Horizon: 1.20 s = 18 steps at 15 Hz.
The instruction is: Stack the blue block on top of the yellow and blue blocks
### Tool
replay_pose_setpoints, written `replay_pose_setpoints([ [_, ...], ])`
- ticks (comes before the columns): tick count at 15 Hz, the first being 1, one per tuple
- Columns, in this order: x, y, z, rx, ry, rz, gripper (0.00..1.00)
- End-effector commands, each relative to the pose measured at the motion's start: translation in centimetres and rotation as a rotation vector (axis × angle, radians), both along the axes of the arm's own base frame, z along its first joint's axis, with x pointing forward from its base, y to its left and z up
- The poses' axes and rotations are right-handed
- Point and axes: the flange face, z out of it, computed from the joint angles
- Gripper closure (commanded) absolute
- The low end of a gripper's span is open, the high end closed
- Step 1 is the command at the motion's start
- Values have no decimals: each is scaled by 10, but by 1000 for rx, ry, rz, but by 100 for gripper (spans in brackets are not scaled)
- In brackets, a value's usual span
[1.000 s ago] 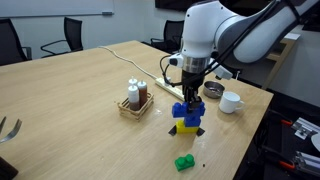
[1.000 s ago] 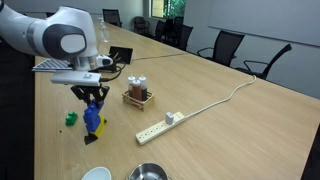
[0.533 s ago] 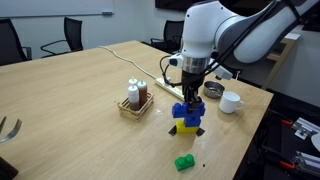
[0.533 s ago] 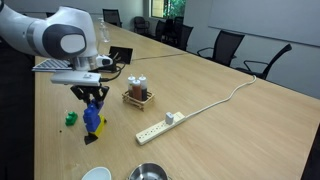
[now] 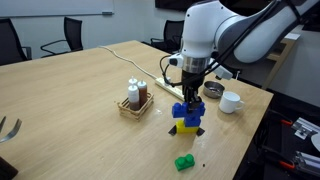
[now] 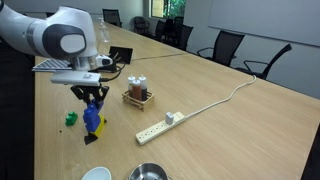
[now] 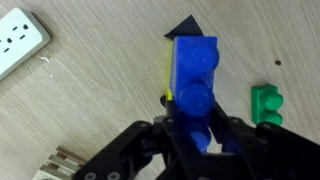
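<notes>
The gripper [image 7: 197, 128] is clamped on the blue block [image 7: 195, 65], which sits on top of the yellow and blue blocks [image 5: 185, 126] near the table's [image 5: 70, 100] edge. In the wrist view the blue block covers that stack; only a yellow sliver shows at its left edge and the fingers' [image 7: 150, 140] tips are in view. The green brick [image 7: 266, 103] lies just beside it. Any marking on the power strip [image 7: 20, 40] is too small to read.
</notes>
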Motion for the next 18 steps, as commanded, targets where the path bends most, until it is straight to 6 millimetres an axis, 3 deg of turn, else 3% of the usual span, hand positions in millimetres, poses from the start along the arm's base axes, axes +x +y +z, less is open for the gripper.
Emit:
replay_pose_setpoints([
  [1, -1, 0, 3, -4, -11, -13, 90],
  [10, -5, 9, 11, -91, -104, -59, 90],
  [18, -9, 4, 2, -49, -66, -87, 90],
])
